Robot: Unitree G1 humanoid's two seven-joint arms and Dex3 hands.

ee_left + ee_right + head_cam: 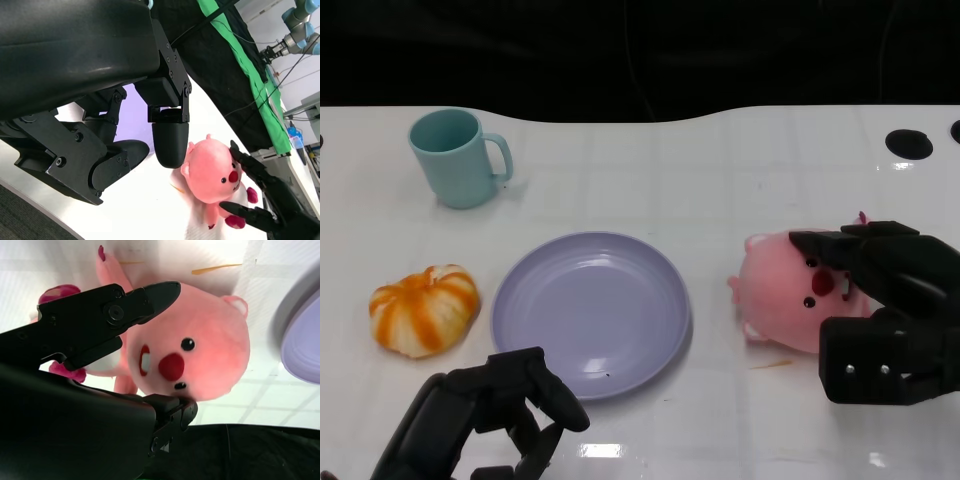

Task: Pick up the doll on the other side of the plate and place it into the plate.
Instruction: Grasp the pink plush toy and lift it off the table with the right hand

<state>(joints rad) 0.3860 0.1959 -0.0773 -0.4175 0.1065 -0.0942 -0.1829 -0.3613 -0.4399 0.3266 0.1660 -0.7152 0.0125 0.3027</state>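
Observation:
The pink doll (780, 295) lies on the white table just right of the lilac plate (590, 300), face up. My right hand (890, 310) reaches over it from the right. Long fingers stretch across the doll's head and the thumb sits by its lower side, with the doll still resting on the table. In the right wrist view the doll (200, 340) fills the space between the fingers (100, 315), and the plate's rim (302, 340) shows at the edge. My left hand (490, 415) hovers in front of the plate, fingers curled, holding nothing. The left wrist view shows the doll (212, 170) with my right hand (270, 200) straddling it.
A teal mug (455, 157) stands at the back left. An orange striped pumpkin toy (425, 308) lies left of the plate. Dark round holes (908, 143) mark the table's far right. A green cloth (240, 50) hangs beyond the table.

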